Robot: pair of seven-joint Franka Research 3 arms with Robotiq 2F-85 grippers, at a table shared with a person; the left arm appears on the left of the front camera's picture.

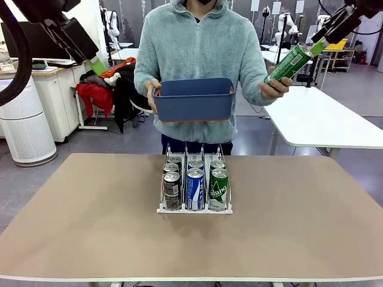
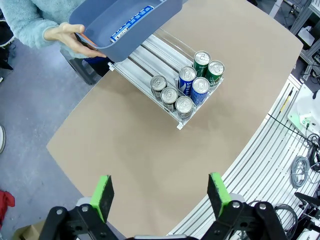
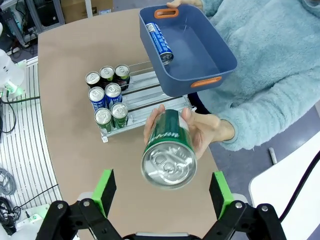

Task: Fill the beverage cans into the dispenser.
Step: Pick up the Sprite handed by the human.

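Observation:
The white dispenser point(image 1: 194, 210) stands mid-table with several beverage cans point(image 1: 195, 186) in its three lanes: black on the left, blue-and-white in the middle, green on the right. The person's hand point(image 1: 274, 87) holds a green can point(image 1: 291, 62) up at my right gripper point(image 1: 324, 40). In the right wrist view that can point(image 3: 167, 150) points its silver top at the camera, between the open fingers point(image 3: 105, 187) but not gripped. My left gripper point(image 2: 161, 195) hangs open high over the table's left side, with the dispenser point(image 2: 150, 52) and its cans point(image 2: 187, 87) far below it.
The person's other hand holds a dark blue bin point(image 1: 194, 99) above the dispenser's back end. One blue-and-white can point(image 3: 161, 42) lies inside the bin point(image 3: 200, 57). The tan tabletop point(image 1: 84, 221) is bare around the dispenser. A white table point(image 1: 323, 122) stands behind on the right.

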